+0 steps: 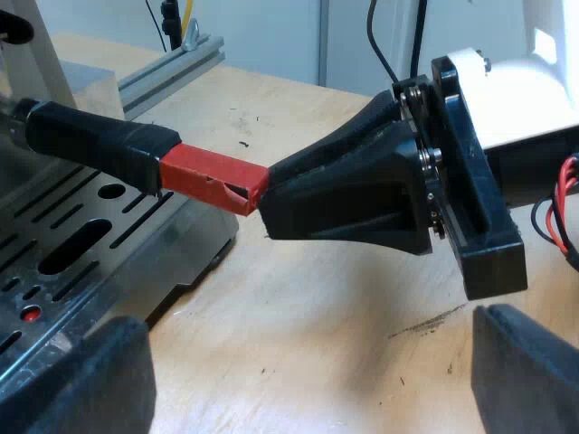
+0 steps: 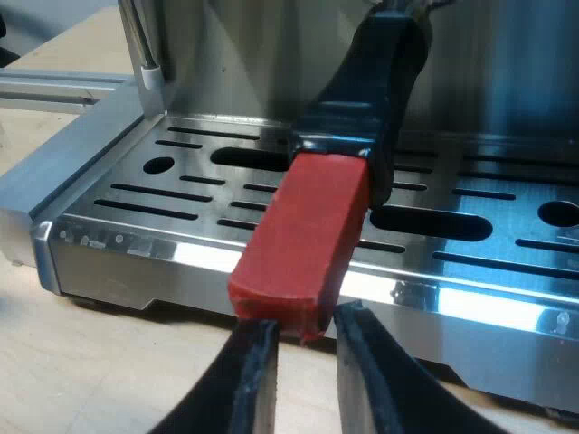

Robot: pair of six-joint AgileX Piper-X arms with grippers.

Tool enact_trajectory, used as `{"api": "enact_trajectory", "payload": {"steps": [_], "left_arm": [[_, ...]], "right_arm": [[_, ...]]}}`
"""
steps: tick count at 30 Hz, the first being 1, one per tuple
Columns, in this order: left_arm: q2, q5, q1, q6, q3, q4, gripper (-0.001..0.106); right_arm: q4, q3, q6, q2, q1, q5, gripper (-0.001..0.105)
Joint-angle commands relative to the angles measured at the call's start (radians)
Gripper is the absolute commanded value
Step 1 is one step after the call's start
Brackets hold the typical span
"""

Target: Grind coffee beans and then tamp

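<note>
Fingers on right gripper (image 2: 305,325): nearly closed, tips against red end (image 2: 303,226). On left gripper (image 1: 312,366): spread wide, empty, above table (image 1: 317,307). Espresso machine (image 2: 253,63) straight ahead of right fingers; holder's dark handle (image 2: 375,81) jutting from its front over drip tray (image 2: 109,240), long axis running directly into them. Looks like work for right arm, not left.

Left wrist camera: low over wooden table (image 1: 317,316), beside coffee machine's drip tray (image 1: 136,237), facing sideways across handle (image 1: 213,181) and right gripper (image 1: 265,203); middle range. Right wrist camera: very close behind handle's red end, looking along it straight at machine front, tray just beyond. Shared: red handle end, slotted tray, right gripper's tip.
</note>
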Motion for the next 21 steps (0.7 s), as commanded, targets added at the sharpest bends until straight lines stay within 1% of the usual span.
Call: {"api": "enact_trajectory", "payload": {"steps": [1, 3, 8, 11, 13, 21], "left_arm": [[0.001, 0.007, -0.003, -0.01, -0.001, -0.009, 0.073], [0.001, 0.007, -0.003, -0.01, -0.001, -0.009, 0.073], [0.001, 0.007, -0.003, -0.01, -0.001, -0.009, 0.073], [0.001, 0.007, -0.003, -0.01, -0.001, -0.009, 0.073], [0.001, 0.007, -0.003, -0.01, -0.001, -0.009, 0.073], [0.001, 0.007, -0.003, -0.01, -0.001, -0.009, 0.073]], "right_arm": [[-0.068, -0.019, 0.003, -0.001, -0.048, 0.148, 0.019], [-0.066, -0.019, 0.003, -0.001, -0.044, 0.143, 0.019], [-0.002, -0.019, 0.003, -0.004, 0.024, 0.154, 0.019], [0.048, -0.019, 0.007, -0.004, 0.066, 0.219, 0.019], [0.07, -0.019, 0.007, -0.004, 0.087, 0.242, 0.019], [0.152, -0.019, 0.013, -0.004, 0.165, 0.24, 0.019]]}}
